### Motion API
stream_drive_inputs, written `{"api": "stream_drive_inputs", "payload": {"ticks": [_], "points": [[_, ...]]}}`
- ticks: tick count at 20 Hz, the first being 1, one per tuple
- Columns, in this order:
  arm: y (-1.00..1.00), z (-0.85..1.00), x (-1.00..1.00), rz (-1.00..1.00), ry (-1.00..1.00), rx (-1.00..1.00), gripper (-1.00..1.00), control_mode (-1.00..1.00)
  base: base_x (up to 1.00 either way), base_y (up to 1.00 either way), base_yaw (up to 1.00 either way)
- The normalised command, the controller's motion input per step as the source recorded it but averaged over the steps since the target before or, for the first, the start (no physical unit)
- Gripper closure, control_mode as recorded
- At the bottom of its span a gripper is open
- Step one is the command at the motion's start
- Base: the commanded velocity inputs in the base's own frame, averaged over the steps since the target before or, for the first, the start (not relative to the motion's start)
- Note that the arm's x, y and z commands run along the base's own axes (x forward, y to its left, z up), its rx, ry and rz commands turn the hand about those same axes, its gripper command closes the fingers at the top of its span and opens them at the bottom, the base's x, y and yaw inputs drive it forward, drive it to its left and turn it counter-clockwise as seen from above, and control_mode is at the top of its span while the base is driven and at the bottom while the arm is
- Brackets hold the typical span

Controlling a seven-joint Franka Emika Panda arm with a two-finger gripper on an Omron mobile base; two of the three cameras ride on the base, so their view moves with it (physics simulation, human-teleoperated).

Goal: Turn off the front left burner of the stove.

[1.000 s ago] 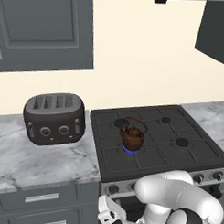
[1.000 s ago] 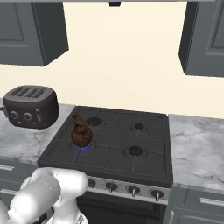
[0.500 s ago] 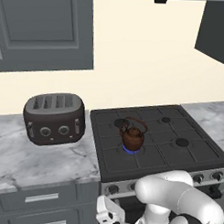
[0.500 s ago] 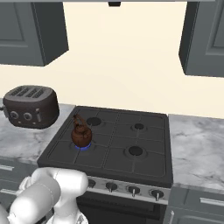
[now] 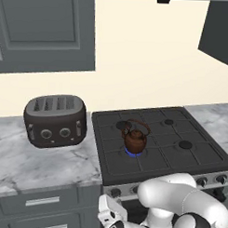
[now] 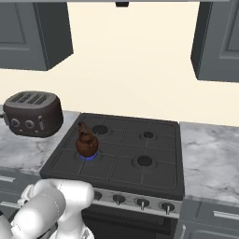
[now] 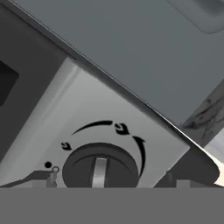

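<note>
Blue flame ringing the front left burner (image 5: 134,154) under a brown kettle (image 5: 135,140) on the stove (image 6: 154,168); toaster (image 5: 55,120) on the counter to its left; gripper (image 7: 109,181) spread wide, holding nothing, fingertips flanking a round black knob (image 7: 100,168) with a silver bar on the stove's silver strip; touching or not, cannot tell.
</note>
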Motion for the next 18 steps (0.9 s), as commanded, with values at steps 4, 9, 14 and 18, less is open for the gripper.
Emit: {"api": "stream_drive_inputs", "payload": {"ticks": [4,9,14,18], "points": [[-0.14,0.0,0.17,0.0,0.0,0.0,-1.0,-1.0,0.0,0.0,0.0],[0.0,-0.1,0.13,0.0,0.0,0.0,-1.0,-1.0,0.0,0.0,0.0],[0.0,-0.04,0.01,0.0,0.0,0.0,-1.0,-1.0,0.0,0.0,0.0],[0.0,-0.02,0.0,0.0,0.0,0.0,-1.0,-1.0,0.0,0.0,0.0]]}}
